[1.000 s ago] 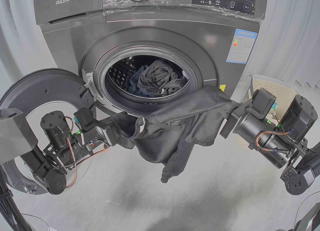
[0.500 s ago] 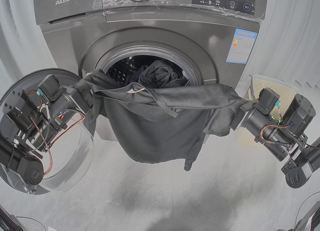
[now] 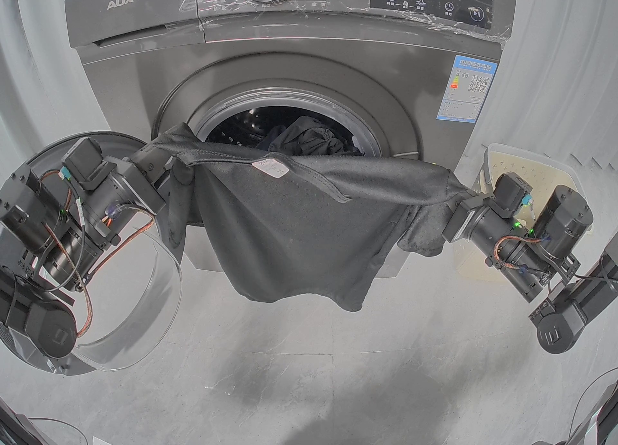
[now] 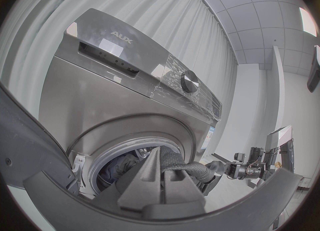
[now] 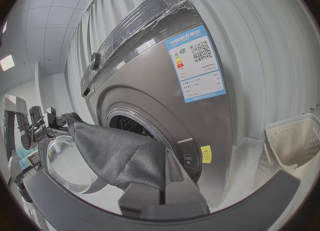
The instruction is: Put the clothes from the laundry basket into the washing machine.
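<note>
We held the dark shirt (image 3: pixel 283 227) stretched wide in front of the washing machine (image 3: pixel 277 66), with the left hand (image 3: pixel 154 157) and the right hand (image 3: pixel 458 203) each clamped on an end. We judged that the hanging hem could catch below the opening and spill outside.

The left arm (image 3: pixel 45 240) and right arm (image 3: pixel 547 240) are built of black cylindrical housings; copper-braided cables (image 3: pixel 88 308) are looped alongside.

— What colour is the shirt (image 3: pixel 290 227)?
— Charcoal, plain, with a white neck tag (image 3: pixel 270 167).
— And the washing machine (image 3: pixel 129 79)?
— Metallic grey, with a blue-and-white sticker (image 3: pixel 467 88). The laundry basket (image 3: pixel 559 173) is cream, dotted with small holes.
</note>
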Robot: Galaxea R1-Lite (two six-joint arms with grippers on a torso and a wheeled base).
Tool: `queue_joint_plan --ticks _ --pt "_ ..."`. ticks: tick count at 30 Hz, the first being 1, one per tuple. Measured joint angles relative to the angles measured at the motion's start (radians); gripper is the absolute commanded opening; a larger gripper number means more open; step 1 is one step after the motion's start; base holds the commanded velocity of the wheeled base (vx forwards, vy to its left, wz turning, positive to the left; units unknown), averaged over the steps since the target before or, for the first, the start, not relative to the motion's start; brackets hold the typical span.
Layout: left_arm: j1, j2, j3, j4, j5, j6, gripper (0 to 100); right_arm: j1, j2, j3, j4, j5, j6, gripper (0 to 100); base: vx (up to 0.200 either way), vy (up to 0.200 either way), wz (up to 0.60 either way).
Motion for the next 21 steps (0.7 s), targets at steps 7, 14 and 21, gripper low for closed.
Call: queue_joint_plan --ticks 7,14,21 --pt "0.004 -0.003 0.006 0.001 0.001 0.001 0 0.017 -0.032 -0.017 0.018 -0.001 -0.003 0 0.0 0.0 0.0" --pt "0.019 -0.02 0.03 0.003 -0.01 0.003 0 0.031 -0.071 -0.018 0.05 -0.003 -0.007 0 0.0 0.0 0.0" --pt "0.039 -0.059 0.063 0.01 -0.038 0.002 0 0.028 -0.1 -0.013 0.064 -0.003 -0.008 0 0.0 0.0 0.0"
